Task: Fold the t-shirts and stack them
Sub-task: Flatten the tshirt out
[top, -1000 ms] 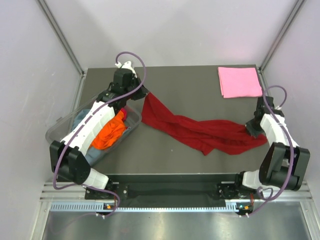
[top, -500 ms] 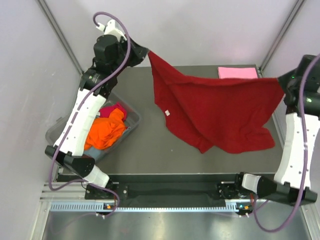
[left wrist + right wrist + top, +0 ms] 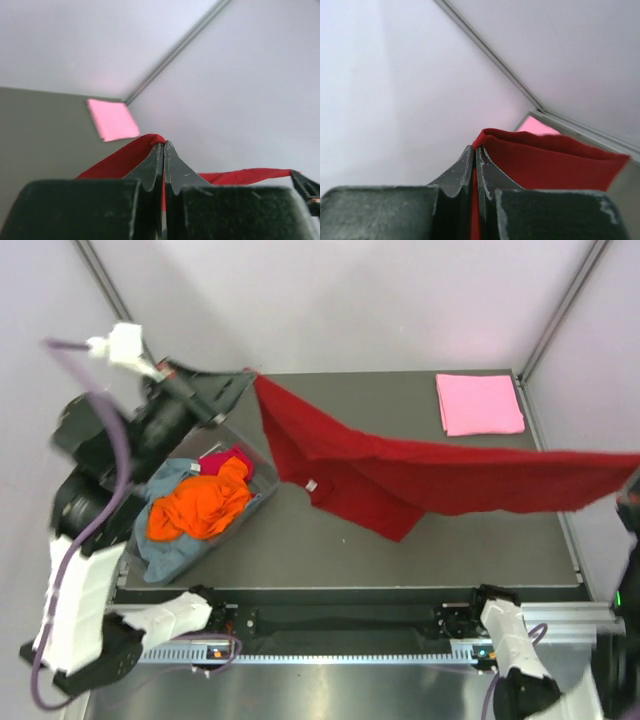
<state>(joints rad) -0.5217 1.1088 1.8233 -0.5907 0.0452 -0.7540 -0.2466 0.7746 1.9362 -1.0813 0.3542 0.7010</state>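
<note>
Pinched one end of the dark red shirt (image 3: 400, 475) in the left end effector (image 3: 164, 145), jaws pressed flat together with only a red sliver of cloth between them. Clamped the opposite end the same way in the right end effector (image 3: 475, 148), closed tight on a fold of the fabric. Held that shirt stretched in the air over the table (image 3: 400, 560), from above the far left corner across to beyond the right edge, with a loose flap hanging down toward the middle and a small white label (image 3: 312, 485) showing on the flap's left part. Could not tell whether the lowest point of the flap touched the table. Saw a light pink shirt (image 3: 479, 403) folded into a flat rectangle, lying on the table at the far right corner. Found a clear plastic tub (image 3: 262, 488) at the left edge, set at an angle to that edge, holding an orange shirt (image 3: 195, 510) crumpled on top, a grey-blue shirt (image 3: 160, 545) beneath it toward the near side, and a bit of a magenta shirt (image 3: 228, 458) at the far side.
</note>
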